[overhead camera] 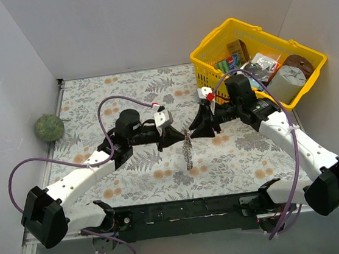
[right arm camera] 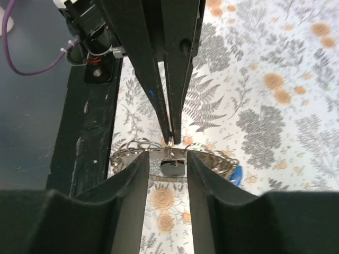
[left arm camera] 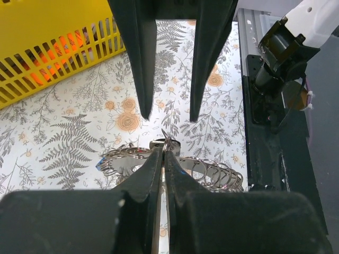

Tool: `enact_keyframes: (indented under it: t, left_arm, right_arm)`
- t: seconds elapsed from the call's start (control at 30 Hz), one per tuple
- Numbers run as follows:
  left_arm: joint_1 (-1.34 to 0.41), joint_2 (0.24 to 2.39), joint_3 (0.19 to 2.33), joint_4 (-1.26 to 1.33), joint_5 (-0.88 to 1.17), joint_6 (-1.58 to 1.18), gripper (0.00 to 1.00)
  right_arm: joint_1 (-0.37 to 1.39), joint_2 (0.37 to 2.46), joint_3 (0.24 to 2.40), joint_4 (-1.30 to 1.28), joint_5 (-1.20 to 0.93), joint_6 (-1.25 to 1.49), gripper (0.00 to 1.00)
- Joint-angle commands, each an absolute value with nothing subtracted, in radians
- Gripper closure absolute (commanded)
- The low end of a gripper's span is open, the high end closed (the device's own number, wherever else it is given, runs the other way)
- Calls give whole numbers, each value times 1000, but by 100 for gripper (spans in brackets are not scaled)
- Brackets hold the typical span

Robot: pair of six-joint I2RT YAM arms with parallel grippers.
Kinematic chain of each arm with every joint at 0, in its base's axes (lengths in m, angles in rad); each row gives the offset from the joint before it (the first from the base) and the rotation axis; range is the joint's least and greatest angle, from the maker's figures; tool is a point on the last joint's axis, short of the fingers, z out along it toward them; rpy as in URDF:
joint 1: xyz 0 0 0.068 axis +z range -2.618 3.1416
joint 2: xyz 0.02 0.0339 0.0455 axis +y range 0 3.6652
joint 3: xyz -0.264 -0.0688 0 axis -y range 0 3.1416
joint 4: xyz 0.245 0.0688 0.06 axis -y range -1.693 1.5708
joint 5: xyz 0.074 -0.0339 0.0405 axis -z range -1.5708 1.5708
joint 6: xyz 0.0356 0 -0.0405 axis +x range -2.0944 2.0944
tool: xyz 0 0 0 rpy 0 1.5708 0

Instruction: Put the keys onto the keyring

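The keyring (overhead camera: 188,154), a silvery ring with a beaded rim of many small loops, hangs edge-on at mid-table under both grippers. My left gripper (overhead camera: 181,135) is shut on a small loop at the top of its rim; in the left wrist view its tips (left arm camera: 163,152) pinch that loop above the keyring (left arm camera: 214,172). My right gripper (overhead camera: 192,133) faces it, open. In the right wrist view it (right arm camera: 167,159) straddles the rim (right arm camera: 212,156) without touching. A dark key (right arm camera: 172,168) hangs between its fingers. A blue key (right arm camera: 237,175) shows at the rim's right end.
A yellow basket (overhead camera: 210,66) with assorted objects stands at the back right and shows in the left wrist view (left arm camera: 53,63). A green ball (overhead camera: 48,126) lies at the left wall. The black mounting rail (overhead camera: 185,210) runs along the near edge.
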State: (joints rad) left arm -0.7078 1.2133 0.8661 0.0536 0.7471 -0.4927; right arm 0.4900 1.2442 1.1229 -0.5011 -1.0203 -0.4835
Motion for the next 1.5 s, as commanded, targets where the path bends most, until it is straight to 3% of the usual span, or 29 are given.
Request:
enact_keyframes:
  t: [0.0,0.37,0.77,1.07,1.17,1.3,1.47]
  left_arm:
    - [-701,1146,802,299,735,-612,100]
    - [-701,1091,646,642,756,-721,100]
    - [-699,1098,652,660,796,-718,100]
    - [-699,1101,664,652,802,-716,100]
    - [-699,1100,666,653,801,-715,100]
    - [-699,1098,667,644,802,-712,100]
    - [-699,1088,663,631,790,-696,100]
  right_arm:
    - [453,1193,1106,-359,-1052,-399,52]
    - [417,1181,1077,-284,-1175,-361,48]
    - [429,1216,1074,-245,-1247,-328,53]
    - [440,1243,1095,-284,-1261,-351,65]
    - [440,1252,1101,-308,-1267,-368,73]
    - [440,1252,1106,-318,-1285,-379,93]
    - [440,1239,1101,-331,-1275,-403,99]
